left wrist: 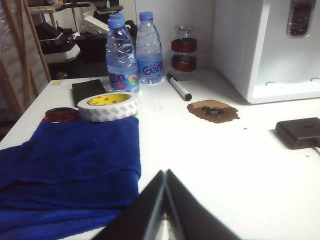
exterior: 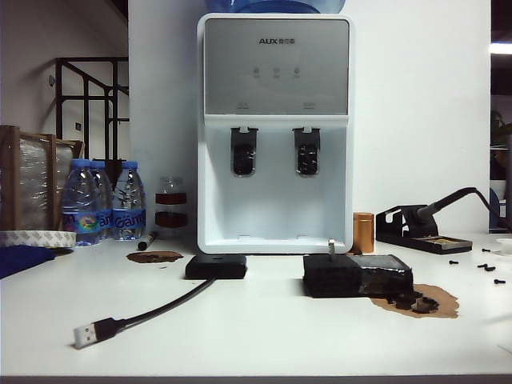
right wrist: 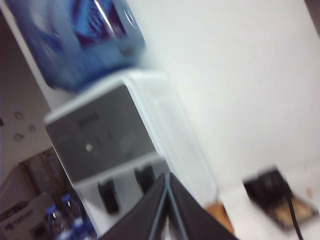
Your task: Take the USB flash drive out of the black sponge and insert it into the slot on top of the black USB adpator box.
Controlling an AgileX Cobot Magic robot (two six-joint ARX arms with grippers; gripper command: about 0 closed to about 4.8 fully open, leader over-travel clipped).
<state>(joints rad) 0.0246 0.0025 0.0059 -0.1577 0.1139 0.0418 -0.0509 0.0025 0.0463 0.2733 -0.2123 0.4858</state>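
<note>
Drive [exterior: 330,245] sits upright in my one sponge [exterior: 357,276], just right of the one box [exterior: 216,266], bare table [exterior: 264,336] between them. One cable [exterior: 152,314] trails toward the front edge. Three bottles [exterior: 102,200] stand far left. Left gripper [left wrist: 165,197] has its fingers pressed together over the towel's [left wrist: 70,170] edge. Right gripper [right wrist: 167,200] is pinched together too, aimed at the dispenser [right wrist: 117,145], gripping nothing.

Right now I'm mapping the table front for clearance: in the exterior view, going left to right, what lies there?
Silver USB plug → black USB adaptor box → black sponge with USB flash drive → brown patch
</note>
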